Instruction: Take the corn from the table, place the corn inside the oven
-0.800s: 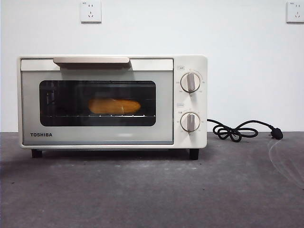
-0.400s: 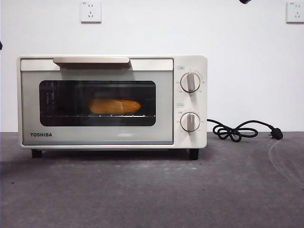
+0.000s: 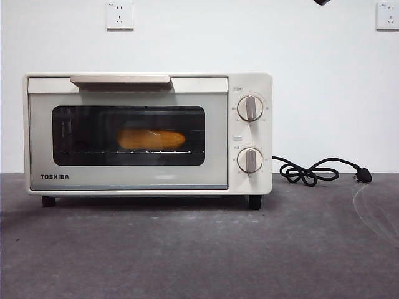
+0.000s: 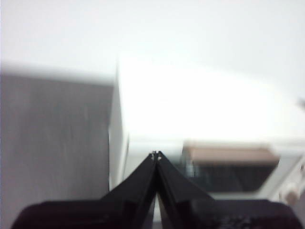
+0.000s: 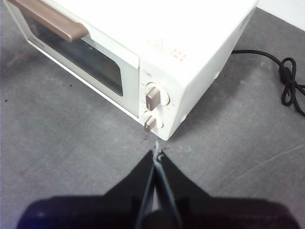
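The corn [image 3: 151,139] lies lengthwise on the rack inside the cream oven [image 3: 148,134], seen through the dark glass of its closed door. The beige handle [image 3: 120,80] runs along the door's top. My left gripper [image 4: 156,155] is shut and empty, raised in front of the oven's [image 4: 190,109] left part, with the handle [image 4: 231,155] to the right of its fingertips. My right gripper [image 5: 157,153] is shut and empty, raised over the table [image 5: 71,124] in front of the oven's [image 5: 157,38] knob corner. In the front view only a black tip [image 3: 322,2] shows at the top edge.
A black power cord [image 3: 318,171] with its plug lies coiled on the table [image 3: 199,249] right of the oven; the right wrist view shows the cord [image 5: 288,81] too. Two wall sockets [image 3: 119,15] sit on the white wall behind.
A black arm tip has come into the front view's top edge. The oven and the corn stay as they were.
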